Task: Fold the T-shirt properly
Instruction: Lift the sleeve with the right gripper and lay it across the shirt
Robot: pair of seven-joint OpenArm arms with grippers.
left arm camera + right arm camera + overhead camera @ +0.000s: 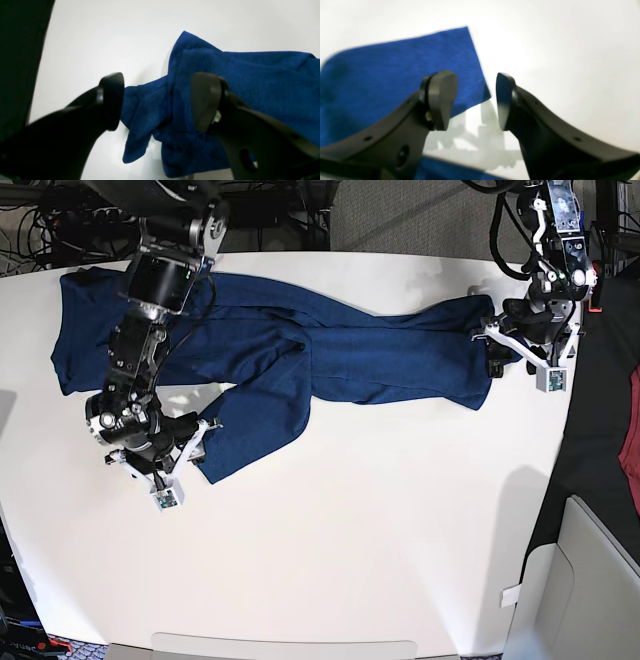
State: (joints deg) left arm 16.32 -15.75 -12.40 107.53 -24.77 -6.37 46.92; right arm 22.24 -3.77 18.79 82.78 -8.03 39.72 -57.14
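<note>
at far left of the base view, right gripper (195, 442) with jaws parted, empty, poised just over the cuff of a sleeve; looks like early arranging rather than folding proper. spread across the white table (380, 540), the t-shirt (330, 360), dark blue, rumpled, sleeves splayed, nothing squared up yet. at far right, left gripper (497, 352) wide open, straddling bunched cloth at the shirt's end without clamping it. next move probably calls for closing on both ends and drawing the cloth flat. no containers anywhere in view.
</note>
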